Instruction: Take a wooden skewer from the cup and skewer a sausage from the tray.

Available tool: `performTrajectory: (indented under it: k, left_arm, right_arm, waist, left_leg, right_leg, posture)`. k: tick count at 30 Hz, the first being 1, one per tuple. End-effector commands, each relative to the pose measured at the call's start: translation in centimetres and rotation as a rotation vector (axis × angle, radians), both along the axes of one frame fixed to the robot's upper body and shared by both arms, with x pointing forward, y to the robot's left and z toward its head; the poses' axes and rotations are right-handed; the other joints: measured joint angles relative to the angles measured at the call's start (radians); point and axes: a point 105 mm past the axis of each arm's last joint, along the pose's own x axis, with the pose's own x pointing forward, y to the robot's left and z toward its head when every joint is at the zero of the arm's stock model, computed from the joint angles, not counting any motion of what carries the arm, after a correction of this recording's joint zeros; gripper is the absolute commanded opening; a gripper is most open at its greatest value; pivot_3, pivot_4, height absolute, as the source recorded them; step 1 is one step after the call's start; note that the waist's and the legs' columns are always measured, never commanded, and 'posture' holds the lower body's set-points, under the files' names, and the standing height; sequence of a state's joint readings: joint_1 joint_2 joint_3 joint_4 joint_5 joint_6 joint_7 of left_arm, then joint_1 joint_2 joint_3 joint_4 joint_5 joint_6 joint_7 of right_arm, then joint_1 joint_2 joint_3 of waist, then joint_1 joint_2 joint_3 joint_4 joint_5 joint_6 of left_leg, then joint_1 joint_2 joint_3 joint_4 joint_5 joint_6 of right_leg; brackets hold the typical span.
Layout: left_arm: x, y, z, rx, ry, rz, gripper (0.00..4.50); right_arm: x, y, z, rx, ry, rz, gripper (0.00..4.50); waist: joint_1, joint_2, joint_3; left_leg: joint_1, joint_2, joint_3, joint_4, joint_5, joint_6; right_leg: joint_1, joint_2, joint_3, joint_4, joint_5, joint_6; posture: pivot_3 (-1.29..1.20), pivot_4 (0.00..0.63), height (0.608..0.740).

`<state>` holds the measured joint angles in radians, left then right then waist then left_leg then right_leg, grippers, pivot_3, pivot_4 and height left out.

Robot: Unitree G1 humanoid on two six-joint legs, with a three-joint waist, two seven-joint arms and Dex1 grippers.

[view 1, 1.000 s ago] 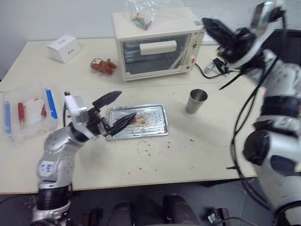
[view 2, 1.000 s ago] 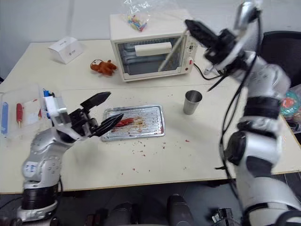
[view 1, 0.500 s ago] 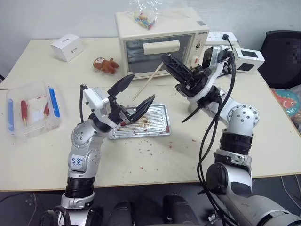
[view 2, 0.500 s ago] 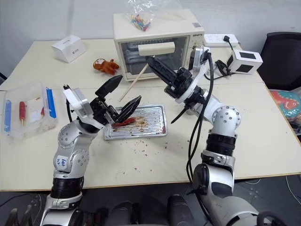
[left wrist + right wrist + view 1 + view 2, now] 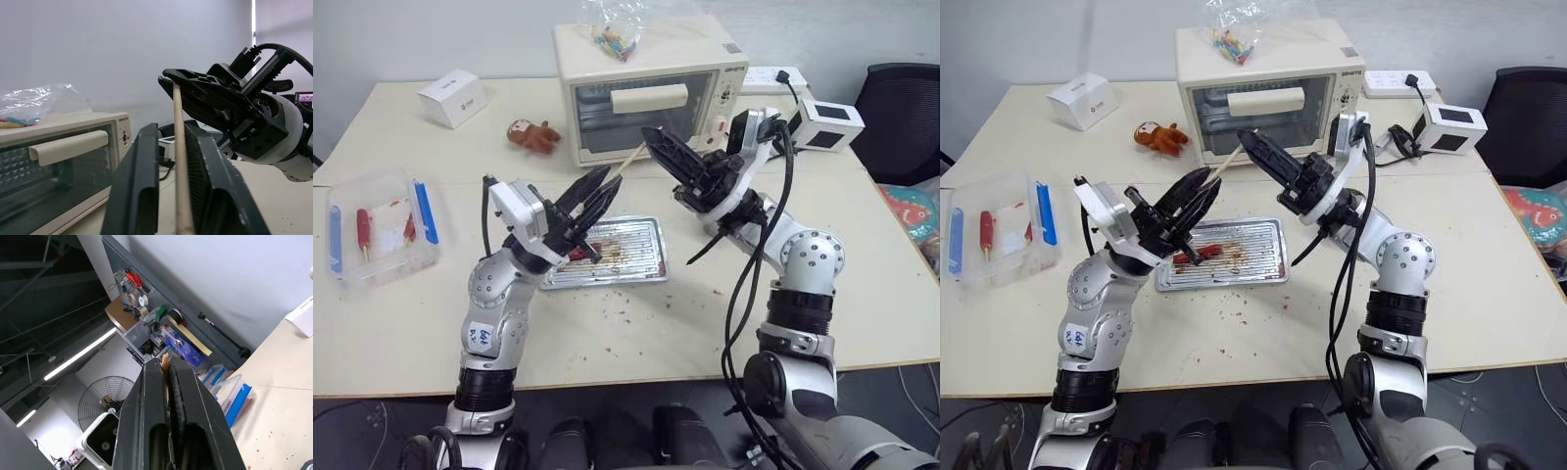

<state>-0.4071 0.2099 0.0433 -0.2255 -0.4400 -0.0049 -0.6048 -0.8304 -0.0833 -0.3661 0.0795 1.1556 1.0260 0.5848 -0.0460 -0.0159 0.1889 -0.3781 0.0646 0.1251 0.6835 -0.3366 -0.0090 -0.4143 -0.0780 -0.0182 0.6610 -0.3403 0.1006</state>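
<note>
Arms: silver-grey metal casings with rounded ball-like joints, black bands between the segments
Left gripper (image 5: 595, 196): two black tapered fingers, ribbed on their inner faces; white boxy wrist block behind them
Right gripper (image 5: 656, 147): black, long pointed fingers — toothed black rack at its base
Cables: black, looping loosely along the right forearm at centre right
Marking: blue-and-white sticker on the left upper arm, lower left

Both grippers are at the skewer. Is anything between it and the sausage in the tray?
No object lies over the sausage in the tray. The wooden skewer hangs above it, clamped by the right gripper as the left gripper closes around it. Only the left gripper itself sits between them.
</note>
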Motion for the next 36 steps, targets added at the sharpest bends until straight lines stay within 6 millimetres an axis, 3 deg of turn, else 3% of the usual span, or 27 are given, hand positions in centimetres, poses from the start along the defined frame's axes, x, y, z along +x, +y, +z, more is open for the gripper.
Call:
performTrajectory:
  k: [1, 4, 7, 10, 14, 18, 23, 25, 28, 36]
  left_arm:
    - [-0.5, 0.3, 1.2, -0.016, -0.050, 0.010, 0.02]
    - [-0.2, 0.9, 1.6, -0.042, -0.035, 0.029, 0.02]
    - [0.0, 2.3, 2.0, -0.049, -0.024, 0.055, 0.00]
    - [0.0, 4.2, 1.7, -0.010, -0.001, 0.088, 0.00]
    - [-0.8, 9.0, -0.8, 0.083, 0.112, 0.171, 0.00]
    - [-2.5, 14.1, -3.6, 0.129, 0.248, 0.292, 0.00]
    - [-5.2, 19.7, -6.3, 0.125, 0.391, 0.459, 0.00]
    - [-5.7, 21.0, -6.5, 0.091, 0.418, 0.503, 0.00]
    - [-5.8, 21.0, -6.8, 0.077, 0.435, 0.508, 0.00]
    - [-4.6, 18.5, -7.2, 0.059, 0.438, 0.445, 0.00]
  right_arm:
    - [-1.0, -0.2, 1.1, 0.033, -0.051, 0.024, 0.00]
    - [-1.3, -0.5, 1.2, 0.036, -0.055, 0.040, 0.00]
    - [-1.7, -1.6, 1.0, -0.027, -0.123, 0.008, 0.71]
    - [-1.7, -3.0, 0.3, -0.147, -0.215, -0.064, 1.73]
    - [-2.4, -5.5, -3.7, -0.485, -0.460, -0.169, 3.08]
    - [-4.0, -8.4, -8.3, -0.750, -0.588, -0.119, 4.44]
    - [-3.8, -11.1, -10.9, -0.902, -0.624, -0.170, 4.48]
    - [-3.6, -10.8, -10.9, -0.916, -0.651, -0.151, 4.48]
    - [-2.5, -8.8, -10.3, -0.884, -0.657, -0.127, 4.48]
    - [1.8, 1.5, -10.7, -0.974, -0.634, 0.037, 4.48]
  waist:
    - [0.000, 0.000, 0.000]
    - [0.000, 0.000, 0.000]
    - [0.001, 0.000, 0.000]
    - [0.003, 0.000, 0.000]
    - [0.002, 0.000, 0.000]
    - [0.002, 0.000, 0.000]
    - [0.002, -0.001, 0.000]
    - [0.003, -0.001, 0.000]
    - [0.005, -0.001, 0.000]
    - [-0.011, -0.001, 0.000]
  left_leg:
    - [0.000, 0.000, 0.000, 0.000, 0.000, 0.000]
    - [0.000, 0.000, 0.000, 0.000, 0.000, 0.000]
    - [0.000, 0.000, 0.000, 0.000, 0.000, 0.000]
    - [0.000, 0.000, 0.000, 0.000, 0.000, 0.000]
    - [0.000, 0.000, 0.000, -0.003, 0.000, 0.000]
    - [0.000, 0.001, 0.000, -0.005, -0.001, 0.000]
    - [0.006, 0.001, 0.000, -0.002, -0.001, 0.001]
    - [0.008, 0.001, 0.000, -0.002, -0.001, 0.001]
    - [0.008, 0.001, -0.001, -0.002, -0.001, 0.000]
    - [0.005, 0.004, -0.001, -0.003, -0.001, -0.002]
  right_leg:
    - [0.000, 0.000, 0.000, 0.000, 0.000, 0.000]
    - [0.000, 0.000, 0.000, 0.000, 0.000, 0.000]
    - [0.000, 0.000, 0.000, 0.000, 0.000, 0.000]
    - [0.000, 0.000, 0.000, -0.001, 0.000, 0.000]
    - [0.000, 0.000, 0.000, -0.004, 0.000, 0.000]
    - [0.000, -0.001, -0.001, -0.007, 0.000, 0.000]
    - [0.006, -0.002, 0.000, -0.009, 0.000, 0.000]
    - [0.007, -0.002, 0.000, -0.009, 0.000, 0.000]
    - [0.007, -0.004, 0.000, -0.008, 0.000, -0.001]
    - [0.003, -0.003, -0.001, -0.004, -0.001, -0.004]
  posture:
    - [0.00, 0.150, 0.740]
    - [0.00, 0.150, 0.740]
    - [0.00, 0.150, 0.740]
    - [0.00, 0.150, 0.740]
    - [0.00, 0.150, 0.740]
    - [0.00, 0.150, 0.740]
    - [0.00, 0.150, 0.740]
    - [0.00, 0.150, 0.740]
    - [0.00, 0.150, 0.740]
    - [0.00, 0.150, 0.740]
